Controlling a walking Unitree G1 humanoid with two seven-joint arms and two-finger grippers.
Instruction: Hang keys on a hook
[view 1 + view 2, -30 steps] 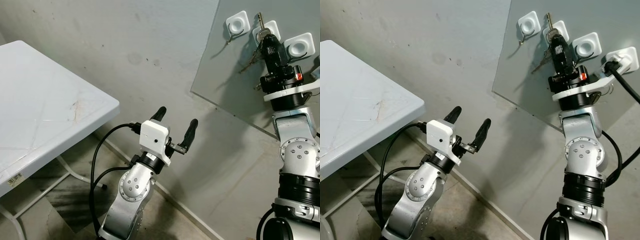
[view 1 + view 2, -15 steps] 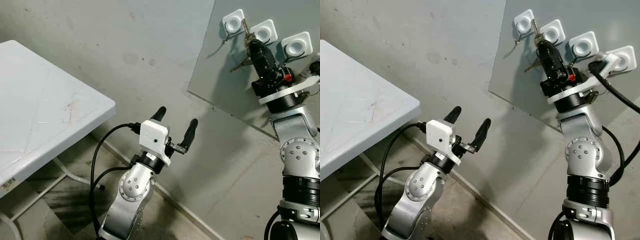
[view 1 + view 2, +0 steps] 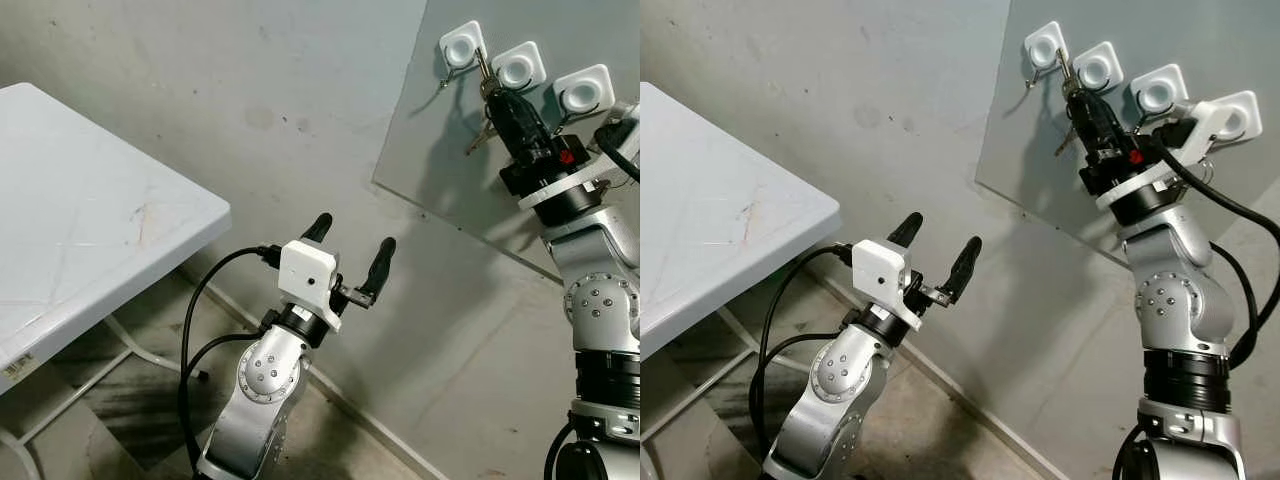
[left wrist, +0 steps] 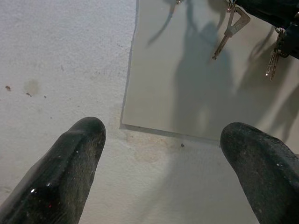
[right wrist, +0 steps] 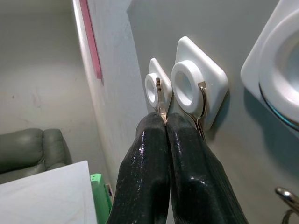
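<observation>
My right gripper [image 3: 492, 88] is raised against a grey wall panel [image 3: 440, 150] and is shut on the keys. One key [image 3: 482, 66] sticks up out of its fingertips, between the leftmost white hook mount [image 3: 461, 45] and the second mount [image 3: 519, 66]. The rest of the bunch [image 3: 480, 135] dangles below the fingers. In the right wrist view the key blade [image 5: 160, 100] rises from the shut fingers [image 5: 149, 154], close beside the metal hook [image 5: 202, 105] of the nearer mount. Lower down, my left gripper [image 3: 350, 246] is held open and holds nothing.
A third hook mount [image 3: 585, 90] and a fourth [image 3: 1230, 115] sit further right on the panel. A white folding table [image 3: 90, 230] stands at the left. Grey wall lies behind my left gripper [image 4: 161, 163], and a grey-green sofa [image 5: 28, 149] stands beyond the table.
The right gripper has carried the keys left across the panel, from near the second mount toward the leftmost one. The head view has shifted slightly. The left arm has stayed put.
</observation>
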